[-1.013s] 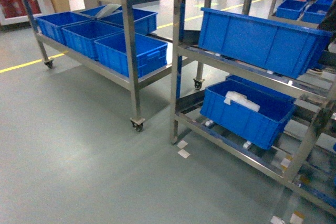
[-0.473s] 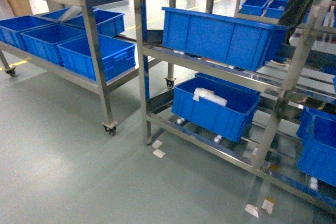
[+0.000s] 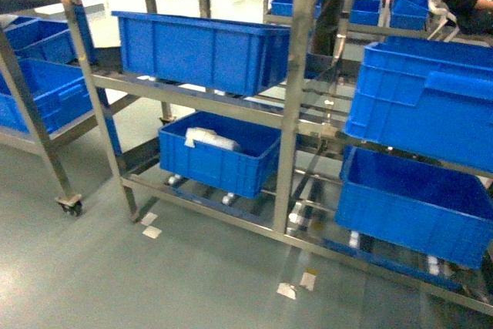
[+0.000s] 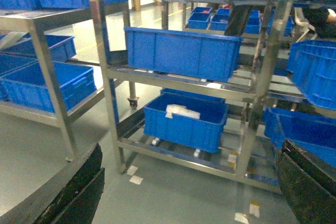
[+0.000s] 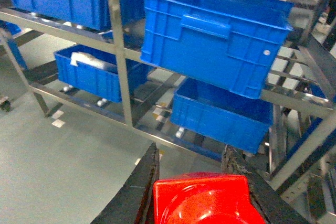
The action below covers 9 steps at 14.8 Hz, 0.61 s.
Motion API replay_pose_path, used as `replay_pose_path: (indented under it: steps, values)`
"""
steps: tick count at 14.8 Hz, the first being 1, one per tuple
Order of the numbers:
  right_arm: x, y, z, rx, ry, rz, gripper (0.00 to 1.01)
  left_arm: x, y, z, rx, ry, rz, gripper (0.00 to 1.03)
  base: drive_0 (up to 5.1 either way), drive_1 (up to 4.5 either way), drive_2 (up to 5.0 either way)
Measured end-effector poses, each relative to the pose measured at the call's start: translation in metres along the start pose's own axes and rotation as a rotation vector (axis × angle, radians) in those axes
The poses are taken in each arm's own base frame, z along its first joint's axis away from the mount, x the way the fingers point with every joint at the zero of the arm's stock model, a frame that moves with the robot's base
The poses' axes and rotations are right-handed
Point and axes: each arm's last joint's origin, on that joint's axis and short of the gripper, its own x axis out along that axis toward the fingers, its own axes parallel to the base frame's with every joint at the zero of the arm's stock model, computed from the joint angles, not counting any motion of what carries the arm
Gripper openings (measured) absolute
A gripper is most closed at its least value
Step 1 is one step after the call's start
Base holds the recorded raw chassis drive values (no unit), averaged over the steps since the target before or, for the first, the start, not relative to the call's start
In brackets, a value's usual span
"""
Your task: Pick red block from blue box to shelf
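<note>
1. Standing across the far side of the head view is the shiny stainless-steel shelf [image 3: 296, 113], a rack of flat uprights and rails in tiers over a grey-green floor [image 3: 115, 283].
2. On its middle tier to the left sits a long dark blue plastic bin [image 3: 204, 50]; below it, on the lowest tier, a smaller dark blue bin [image 3: 216, 159] holds a crumpled white bag [image 3: 208, 138].
3. To the right of the central upright, a ribbed dark blue crate with a handle bar [image 3: 431, 109] sits tilted on the middle tier, and another dark blue crate [image 3: 416, 206] lies beneath it.
4. At the far left a second steel trolley on castors [image 3: 68, 204] carries more blue bins.
5. Small white and tan tape marks [image 3: 296, 284] lie on the floor just in front of the shelf.
6. In the right wrist view the right gripper [image 5: 202, 182] has its dark jaws clenched on the small glossy red plastic block [image 5: 205, 200], which sits between them at the near edge of the picture, held above the floor and short of the shelf.
7. In the left wrist view the left gripper [image 4: 189, 192] shows its black jaws released, wide apart at the two lower corners with nothing between them.
8. The light turquoise box is not in any view.
</note>
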Motion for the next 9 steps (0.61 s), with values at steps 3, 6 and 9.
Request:
replay_pose_path:
  steps: [3,6,9]
  values:
    - [0.0000,0.0000,-0.0001,0.000,0.001,-0.001,0.28,0.0000,0.0000,0.0001,0.000,-0.001,0.000,0.98,2.9,-3.71,-3.7]
    - [-0.0001,-0.0001,0.0002,0.000,-0.002,-0.004,0.28,0.0000,-0.0001,0.0000,0.000,0.000,-0.003,0.98,0.0,-2.23,-2.2]
    - [0.0000,-0.0003,-0.0002,0.000,0.001,-0.008,0.28,0.0000,-0.0001,0.0003,0.000,-0.003,-0.003,0.98,-1.5,-1.51,-1.5]
